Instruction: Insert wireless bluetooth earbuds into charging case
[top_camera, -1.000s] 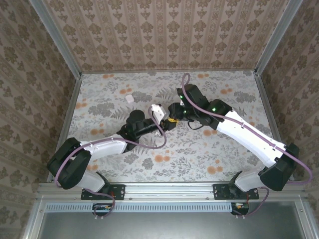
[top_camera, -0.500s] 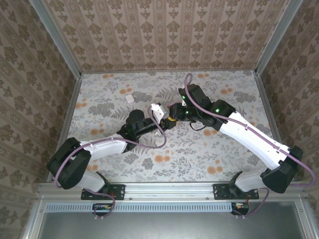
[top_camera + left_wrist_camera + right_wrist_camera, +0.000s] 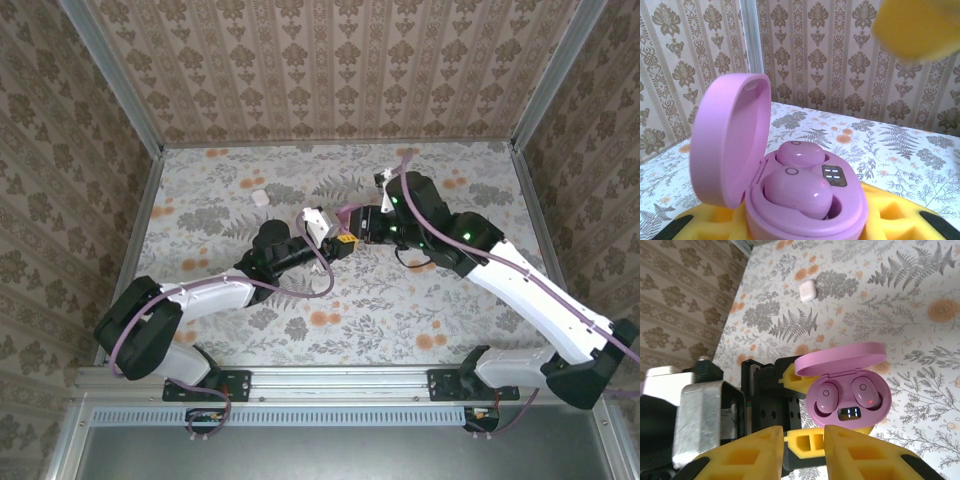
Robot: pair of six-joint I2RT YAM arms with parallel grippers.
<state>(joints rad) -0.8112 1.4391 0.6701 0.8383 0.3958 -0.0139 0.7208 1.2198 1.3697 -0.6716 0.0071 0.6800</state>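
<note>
Right wrist view: the left hand (image 3: 338, 244) is clamped on the open pink charging case (image 3: 849, 401); both pink earbuds (image 3: 824, 396) sit in its wells; the right hand (image 3: 802, 442), fingers apart and empty, hangs just beside it.

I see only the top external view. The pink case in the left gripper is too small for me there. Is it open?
Observer: Yes. In the right wrist view the case has its lid up.
Operator: Are there buds inside?
Observer: Two pink buds sit in it, one in each well.
Operator: Does the right gripper hold anything?
Observer: No. The right gripper is open, with nothing between its fingers.
</note>
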